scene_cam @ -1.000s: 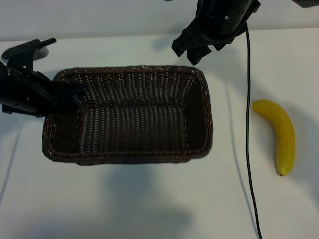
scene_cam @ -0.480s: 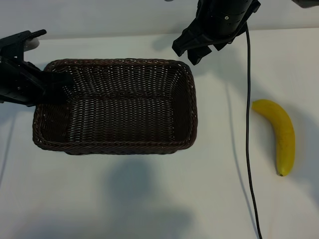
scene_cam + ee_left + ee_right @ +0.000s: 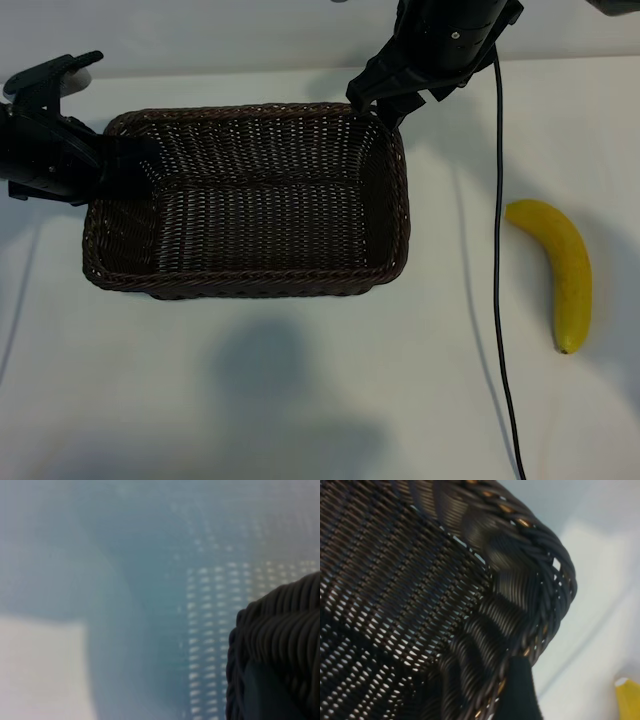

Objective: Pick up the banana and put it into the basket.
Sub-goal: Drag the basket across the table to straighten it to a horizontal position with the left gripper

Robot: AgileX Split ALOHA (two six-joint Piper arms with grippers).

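The dark brown wicker basket point(image 3: 395, 200) sits left of centre on the white table. My left gripper point(image 3: 122, 168) is shut on the rim of its left short side; in the left wrist view that rim point(image 3: 280, 625) fills one corner beside a dark finger point(image 3: 267, 692). My right gripper point(image 3: 378, 100) hangs open at the basket's far right corner. One dark finger point(image 3: 521, 692) stands just outside the braided rim point(image 3: 520, 580). The yellow banana point(image 3: 562, 275) lies on the table well to the right of the basket, untouched; only a yellow edge of the banana point(image 3: 628, 698) shows in the right wrist view.
A black cable point(image 3: 497, 250) runs from the right arm down across the table between basket and banana. Open white table lies in front of the basket and around the banana.
The left arm has shifted the basket left and then back right, leaving it farther back, so its far right corner now meets the right gripper. The right arm and banana have not moved.
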